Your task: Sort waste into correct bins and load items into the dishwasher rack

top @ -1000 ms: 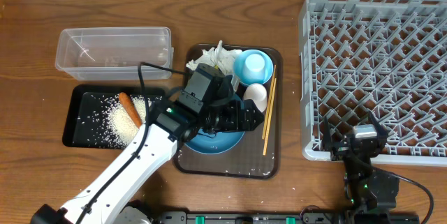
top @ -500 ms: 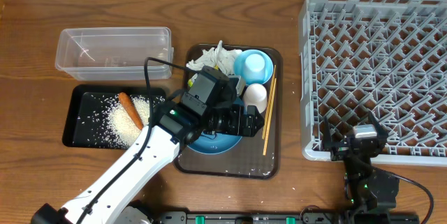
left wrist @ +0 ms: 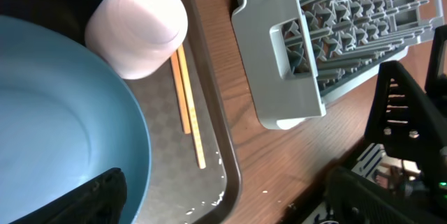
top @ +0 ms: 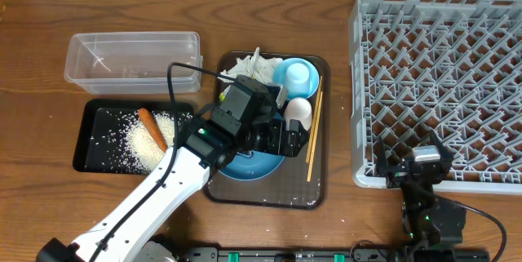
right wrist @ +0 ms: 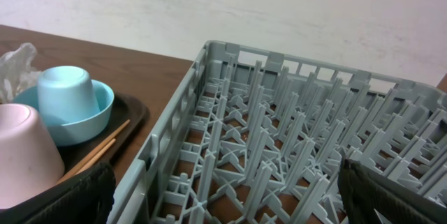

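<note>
Since a second ago the left hand has turned slightly. The left jaws hang released and empty over the blue dish (top: 245, 166), just beside the white cup (top: 298, 113). The dish lies on the brown tray (top: 265, 197) at mid-desk (top: 49, 197). The right jaws stand spread and empty at the 6 o'clock rim of the rack (top: 440, 82).

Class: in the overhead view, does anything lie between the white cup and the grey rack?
Yes. The chopsticks lie on the tray on the rack side of the white cup, across the straight path to the rack; beyond them come the tray rim and table.
</note>
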Controlling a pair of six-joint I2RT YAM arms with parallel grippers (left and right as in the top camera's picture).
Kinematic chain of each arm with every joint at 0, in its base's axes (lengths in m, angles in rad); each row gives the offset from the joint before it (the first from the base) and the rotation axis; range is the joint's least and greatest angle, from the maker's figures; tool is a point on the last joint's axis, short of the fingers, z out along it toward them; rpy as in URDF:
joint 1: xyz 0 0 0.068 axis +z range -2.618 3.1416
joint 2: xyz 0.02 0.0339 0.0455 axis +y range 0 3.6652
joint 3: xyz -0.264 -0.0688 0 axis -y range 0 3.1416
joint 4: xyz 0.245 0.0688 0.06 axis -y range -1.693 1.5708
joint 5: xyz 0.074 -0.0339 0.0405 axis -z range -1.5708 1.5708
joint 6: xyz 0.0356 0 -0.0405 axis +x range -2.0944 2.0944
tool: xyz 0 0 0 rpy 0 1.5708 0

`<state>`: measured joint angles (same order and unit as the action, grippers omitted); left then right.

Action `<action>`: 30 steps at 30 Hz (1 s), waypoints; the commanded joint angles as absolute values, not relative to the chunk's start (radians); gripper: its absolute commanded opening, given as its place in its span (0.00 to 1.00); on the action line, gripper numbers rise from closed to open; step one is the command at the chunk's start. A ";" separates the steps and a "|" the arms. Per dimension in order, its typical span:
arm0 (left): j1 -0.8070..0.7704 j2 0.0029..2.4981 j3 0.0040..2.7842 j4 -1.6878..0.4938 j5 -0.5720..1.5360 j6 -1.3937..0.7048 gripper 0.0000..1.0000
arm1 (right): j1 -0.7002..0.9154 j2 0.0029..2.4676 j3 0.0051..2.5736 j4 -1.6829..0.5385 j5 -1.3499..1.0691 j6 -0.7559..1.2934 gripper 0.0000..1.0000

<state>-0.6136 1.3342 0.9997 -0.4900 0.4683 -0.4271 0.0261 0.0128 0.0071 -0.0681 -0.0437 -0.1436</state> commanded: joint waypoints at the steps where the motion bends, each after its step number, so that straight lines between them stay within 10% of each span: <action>1: -0.612 1.343 1.019 -0.491 0.455 -0.336 0.93 | 0.040 0.011 0.006 -0.072 -0.034 -0.155 0.99; 30: -0.615 1.581 1.025 -0.189 0.125 -0.263 0.95 | 0.040 0.011 0.006 -0.072 -0.033 -0.154 0.99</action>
